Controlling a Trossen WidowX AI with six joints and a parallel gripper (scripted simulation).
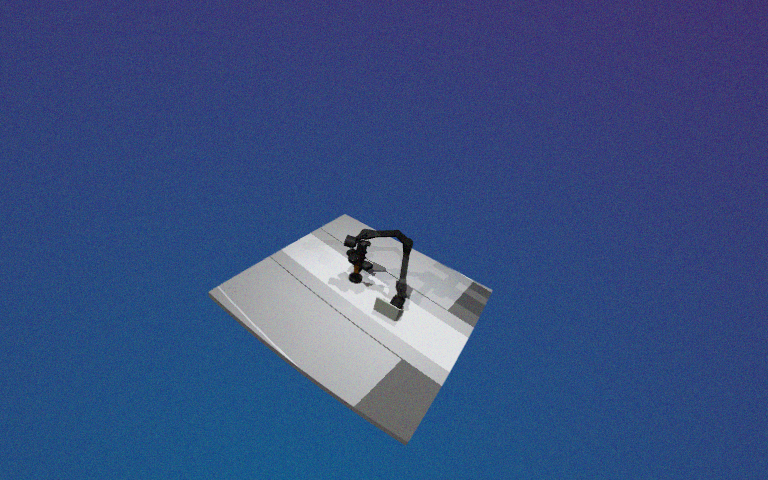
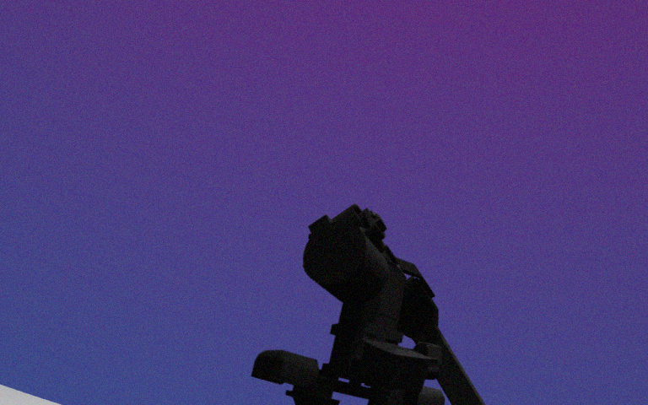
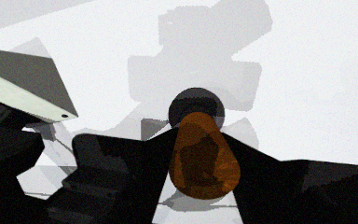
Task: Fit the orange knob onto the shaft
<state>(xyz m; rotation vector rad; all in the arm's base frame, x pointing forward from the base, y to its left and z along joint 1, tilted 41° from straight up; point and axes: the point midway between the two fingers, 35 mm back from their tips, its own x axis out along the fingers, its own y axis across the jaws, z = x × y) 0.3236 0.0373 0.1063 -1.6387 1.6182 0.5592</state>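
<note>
The knob (image 1: 356, 269) (image 3: 205, 159) is a deep, burnt orange, teardrop-shaped in the wrist view: broad and rounded at the near end, narrowing smoothly towards the far one. Dark, angular patches of shade lie across its middle (the lower part is nearly brown), while the right flank is a little lighter. From the top it shows only as a small orange sliver.

Its narrow end points at the pedestal (image 1: 355, 278) (image 3: 186, 100), a round, dark disc on the pale table (image 1: 317, 339) (image 2: 18, 398) (image 3: 303, 61). The long axis runs up from the pedestal towards the gripper (image 1: 356, 264) (image 2: 353, 381) (image 3: 199, 135), and looks close to upright in the top view (a slight lean would be hard to judge). Which way the flat of its hole faces cannot be told.

The fingers are closed on the knob, one dark finger on either side of it. In the exterior view their tips are below the lower edge.

The knob is directly above the pedestal or on it; the shaft is hidden, so how far down the knob sits is unclear. The arm (image 1: 388, 233) (image 2: 458, 367) arches over from its foot, beside a grey-green panel (image 1: 387, 309) (image 3: 37, 84).
</note>
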